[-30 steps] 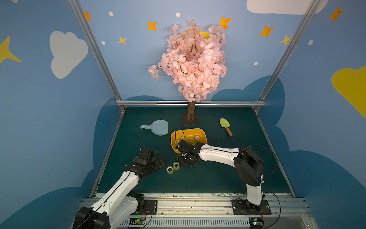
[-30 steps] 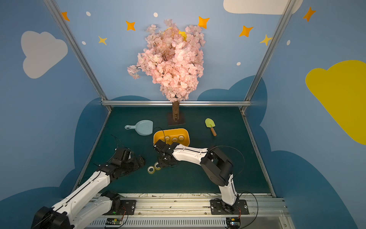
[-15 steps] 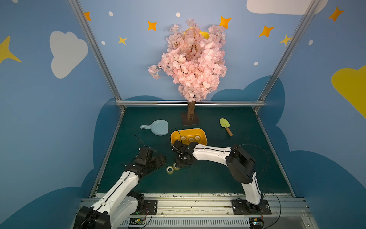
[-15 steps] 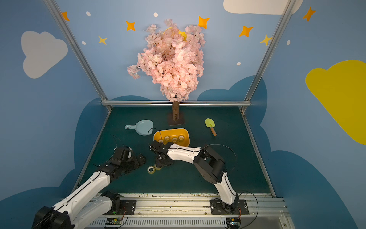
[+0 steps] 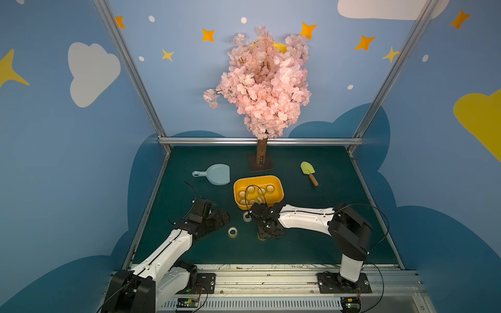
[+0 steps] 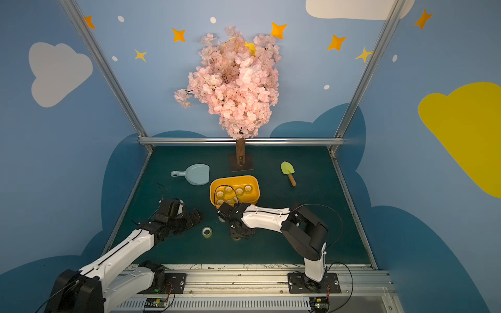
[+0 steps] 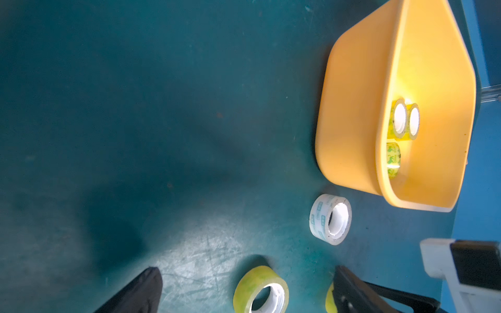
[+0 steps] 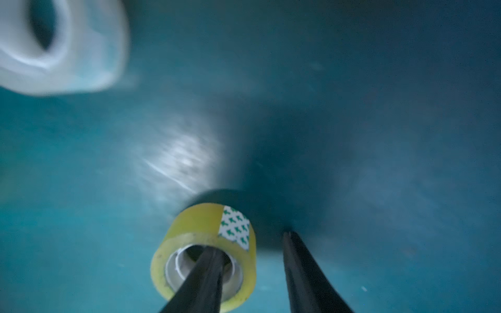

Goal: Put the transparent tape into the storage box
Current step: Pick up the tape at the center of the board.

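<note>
In both top views the orange-yellow storage box [image 5: 280, 191] [image 6: 257, 189] sits mid-mat with several tape rolls inside. Three rolls lie on the mat in front of it. A yellowish transparent tape [image 8: 206, 225] has one finger of my right gripper [image 8: 248, 241] inside its core. The other finger stands outside, clear of the roll, so the jaws are open. In a top view this gripper [image 5: 267, 230] points down at the mat. A whitish roll [image 5: 247, 216] [image 7: 329, 219] lies by the box. Another yellowish roll [image 5: 232, 232] [image 7: 260, 292] lies in front of my open left gripper [image 5: 219, 216] [image 7: 246, 271].
A pale blue dustpan [image 5: 215, 174] lies at the back left. The pink blossom tree's base [image 5: 261, 165] stands behind the box. A green trowel [image 5: 309, 172] lies at the back right. Metal frame rails edge the green mat.
My right gripper has shifted from the box's front left corner toward the front right, with one yellowish roll moved along. The whitish roll now shows beside it. The left arm barely moved.
</note>
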Tool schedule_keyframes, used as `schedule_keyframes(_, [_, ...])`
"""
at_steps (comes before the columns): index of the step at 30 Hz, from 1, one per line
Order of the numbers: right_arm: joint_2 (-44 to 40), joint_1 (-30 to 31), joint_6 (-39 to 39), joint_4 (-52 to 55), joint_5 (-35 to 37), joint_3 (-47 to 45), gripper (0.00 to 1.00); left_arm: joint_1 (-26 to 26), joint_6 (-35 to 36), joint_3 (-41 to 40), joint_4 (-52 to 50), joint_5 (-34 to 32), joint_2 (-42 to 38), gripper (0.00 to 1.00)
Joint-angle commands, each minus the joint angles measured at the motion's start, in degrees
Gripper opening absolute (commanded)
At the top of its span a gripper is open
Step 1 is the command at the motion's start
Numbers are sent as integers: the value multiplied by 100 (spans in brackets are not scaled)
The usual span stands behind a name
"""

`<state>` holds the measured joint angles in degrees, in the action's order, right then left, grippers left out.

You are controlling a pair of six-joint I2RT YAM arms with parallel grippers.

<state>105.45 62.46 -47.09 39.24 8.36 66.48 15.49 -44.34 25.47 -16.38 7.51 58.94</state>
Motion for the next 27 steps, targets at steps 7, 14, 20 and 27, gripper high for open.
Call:
schedule_keyframes(7, [-478,-54,-553,-70,55,-882,35,49,-347,-322,446,-588,-729,100])
schedule_keyframes(14, [-692,-106,-504,-210,73,-1160,16,42,-321,-380,143,-908,-1050,100])
schedule_keyframes(20, [-1455,-263,-251,-36,137,-1258,4,43,-380,-347,126,-909,-1088,100])
schedule_keyframes(27, [-2539,-761,629,673,261,-687,4,60,-78,97,-96,-1025,-1013,100])
